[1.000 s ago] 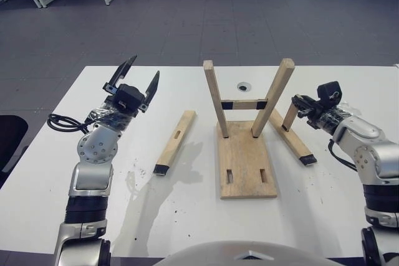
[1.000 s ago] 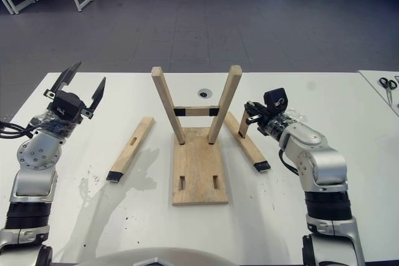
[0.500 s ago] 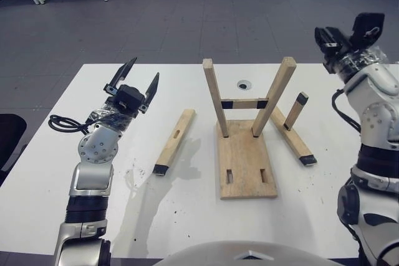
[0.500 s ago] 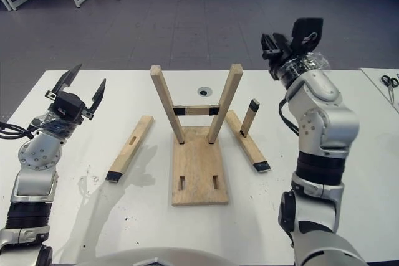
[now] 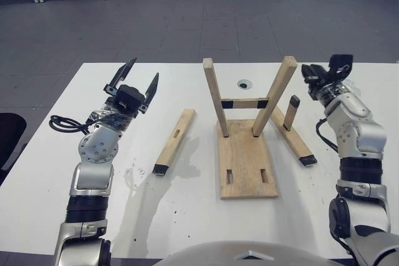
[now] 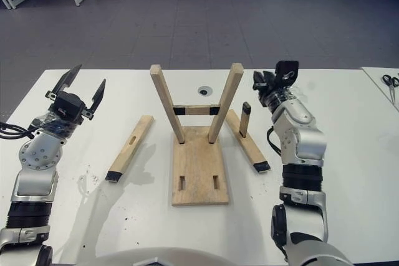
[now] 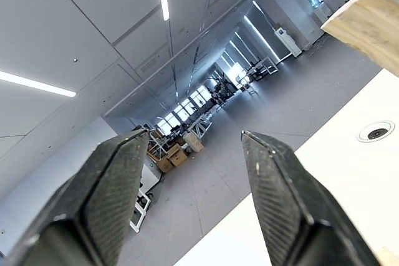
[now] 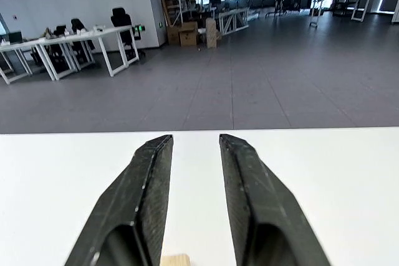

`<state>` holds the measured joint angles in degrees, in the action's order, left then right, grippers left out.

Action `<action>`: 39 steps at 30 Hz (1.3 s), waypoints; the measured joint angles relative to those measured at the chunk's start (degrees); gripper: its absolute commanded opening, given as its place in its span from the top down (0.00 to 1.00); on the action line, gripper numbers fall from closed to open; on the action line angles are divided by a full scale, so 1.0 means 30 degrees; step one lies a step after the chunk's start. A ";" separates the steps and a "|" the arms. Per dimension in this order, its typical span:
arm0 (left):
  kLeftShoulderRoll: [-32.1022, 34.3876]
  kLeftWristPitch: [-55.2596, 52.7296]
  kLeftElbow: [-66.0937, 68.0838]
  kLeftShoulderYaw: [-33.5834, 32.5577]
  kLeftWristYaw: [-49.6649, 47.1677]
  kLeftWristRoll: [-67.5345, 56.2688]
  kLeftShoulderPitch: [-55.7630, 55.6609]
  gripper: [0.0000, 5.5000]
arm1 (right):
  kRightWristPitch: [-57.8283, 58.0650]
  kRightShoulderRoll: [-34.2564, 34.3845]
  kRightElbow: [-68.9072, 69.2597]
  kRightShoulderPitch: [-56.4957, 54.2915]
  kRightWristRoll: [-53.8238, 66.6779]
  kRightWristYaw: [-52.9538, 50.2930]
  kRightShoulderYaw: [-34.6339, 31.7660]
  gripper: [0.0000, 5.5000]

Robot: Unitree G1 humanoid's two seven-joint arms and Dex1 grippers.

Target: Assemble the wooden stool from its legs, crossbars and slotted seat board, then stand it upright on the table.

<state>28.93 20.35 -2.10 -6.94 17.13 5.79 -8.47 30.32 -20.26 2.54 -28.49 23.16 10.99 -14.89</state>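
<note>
Your seat board [image 5: 246,163] lies slots-up on the surface [image 5: 299,216], one leg frame [image 5: 272,98] plugged in, near slots free for the loose leg [image 5: 174,141] near your wide-spread left end effector [image 5: 144,68] and the leg-with-crossbar [image 5: 293,134] just beside your narrowly parted, empty right end effector [image 5: 308,74].

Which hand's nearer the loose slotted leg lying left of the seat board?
Left. The left hand is raised just left of the far end of the loose leg; the right hand is on the other side of the seat board.
</note>
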 measured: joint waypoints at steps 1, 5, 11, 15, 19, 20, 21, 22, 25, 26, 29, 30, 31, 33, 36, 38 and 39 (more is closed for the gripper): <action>-0.0008 -0.0024 -0.0074 -0.0005 -0.0018 -0.0001 0.0140 0.50 | 0.0236 -0.0202 0.1655 0.0420 0.0466 -0.0071 -0.0601 0.75; -0.0117 -0.0087 -0.0341 -0.0015 -0.0063 -0.0008 0.0699 0.50 | 0.2039 -0.0953 0.3812 0.4251 0.1004 0.0349 -0.1577 0.75; -0.0155 -0.0301 -0.0778 -0.0051 -0.0120 -0.0003 0.1218 0.50 | 0.3837 -0.1142 0.5899 1.0895 0.1747 0.2199 -0.1432 0.54; -0.0164 -0.0425 -0.0852 -0.0046 -0.0128 -0.0004 0.1258 0.50 | 0.4152 -0.1397 0.5558 1.2209 0.1503 0.3276 0.0007 0.41; -0.0198 -0.0436 -0.0849 -0.0001 -0.0128 -0.0005 0.1262 0.50 | 0.4235 -0.2101 0.4963 1.2172 0.0499 0.3579 0.1132 0.35; -0.0201 -0.0436 -0.0849 0.0000 -0.0128 -0.0005 0.1260 0.50 | 0.4222 -0.2235 0.4754 1.2136 0.0195 0.3552 0.1370 0.35; -0.0204 -0.0438 -0.0842 0.0003 -0.0128 -0.0005 0.1261 0.50 | 0.4173 -0.2368 0.4414 1.1999 -0.0207 0.3486 0.1626 0.35; -0.0204 -0.0440 -0.0835 0.0003 -0.0128 -0.0005 0.1260 0.50 | 0.4126 -0.2417 0.4162 1.1877 -0.0513 0.3452 0.1802 0.35; -0.0204 -0.0439 -0.0744 0.0002 -0.0128 -0.0005 0.1255 0.50 | 0.3800 -0.2442 0.3414 1.1355 -0.1477 0.3265 0.2621 0.45; -0.0205 -0.0439 -0.0688 0.0003 -0.0128 -0.0005 0.1255 0.50 | 0.3522 -0.2430 0.3280 1.1264 -0.1831 0.3131 0.2860 0.47; -0.0206 -0.0431 -0.0552 0.0002 -0.0128 -0.0007 0.1244 0.50 | 0.2544 -0.1399 0.3189 1.1241 -0.2056 0.2890 0.3199 0.55; -0.0206 -0.0431 -0.0500 0.0002 -0.0128 -0.0007 0.1244 0.50 | 0.2326 -0.1110 0.3187 1.1241 -0.2039 0.2876 0.3249 0.58; -0.0206 -0.0430 -0.0438 0.0002 -0.0128 -0.0006 0.1238 0.50 | 0.1976 -0.0688 0.3177 1.1228 -0.2030 0.2807 0.3299 0.62; -0.0206 -0.0427 -0.0324 -0.0001 -0.0129 -0.0042 0.1178 0.50 | 0.1425 -0.0189 0.3033 1.1087 -0.2005 0.2639 0.3096 0.63; -0.0449 -0.0709 -0.0318 -0.0288 -0.0172 -0.0979 0.0672 0.50 | 0.0298 0.0650 0.3043 0.9372 -0.1051 0.2030 0.1402 0.63; -0.1306 -0.3537 -0.1320 -0.1104 -0.0546 -0.3681 -0.0063 0.50 | -0.0417 0.0742 0.3743 0.7291 0.0157 0.1631 -0.0215 0.63; -0.1746 -0.5287 -0.1933 -0.1542 -0.0691 -0.5517 -0.0444 0.50 | -0.0572 0.0725 0.4114 0.6408 0.0693 0.1488 -0.0839 0.63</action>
<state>23.69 4.49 -7.90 -11.57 15.05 -10.76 -9.80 28.60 -18.09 14.89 -9.27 25.24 15.46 -17.41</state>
